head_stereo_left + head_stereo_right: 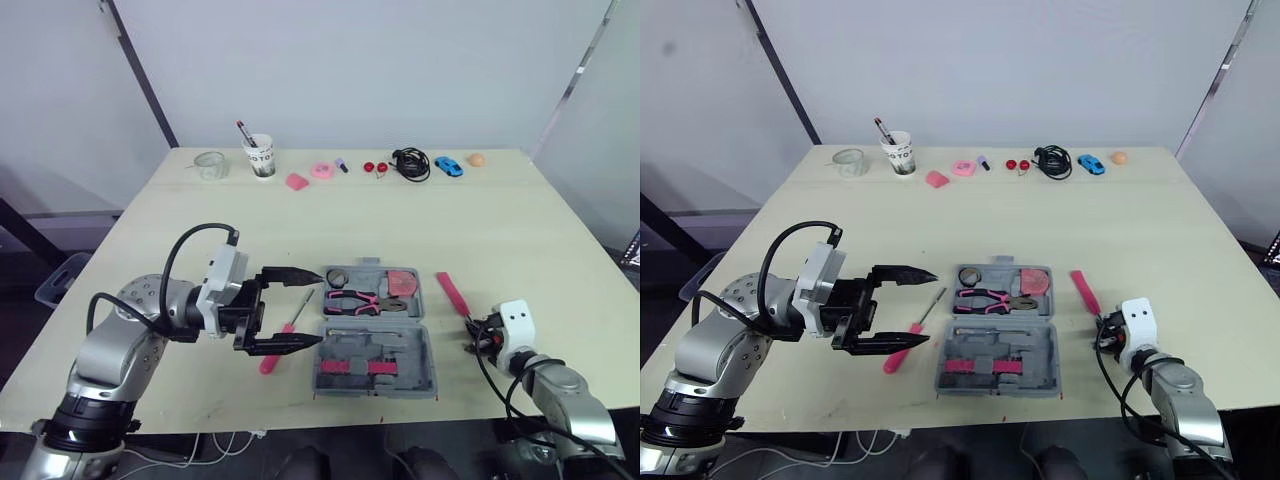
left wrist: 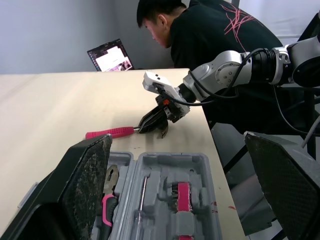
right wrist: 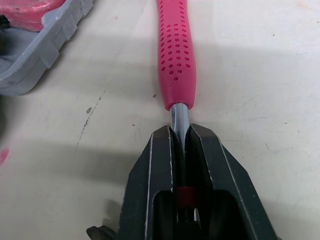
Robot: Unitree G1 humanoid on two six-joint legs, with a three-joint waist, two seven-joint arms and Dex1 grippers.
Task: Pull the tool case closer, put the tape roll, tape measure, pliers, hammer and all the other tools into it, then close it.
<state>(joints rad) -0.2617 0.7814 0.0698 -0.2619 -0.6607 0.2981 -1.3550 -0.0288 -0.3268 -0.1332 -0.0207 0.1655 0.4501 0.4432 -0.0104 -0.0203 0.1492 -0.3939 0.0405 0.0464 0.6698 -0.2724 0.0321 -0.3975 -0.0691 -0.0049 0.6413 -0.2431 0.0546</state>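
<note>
The left gripper is held wide open over the slim pink-handled screwdriver, which is laid on the pale table just left of the open grey plastic tool case. Pink-handled pliers are seen inside the case. Right of the case, the steel shank of a pink, perforated-handled tool is clamped by the right gripper.

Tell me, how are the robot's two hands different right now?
The left gripper is wide open and empty, beside the tool case; the right gripper is shut on the metal shaft of a pink-handled tool. Both have black fingers, but only the right one sits low over the table.
</note>
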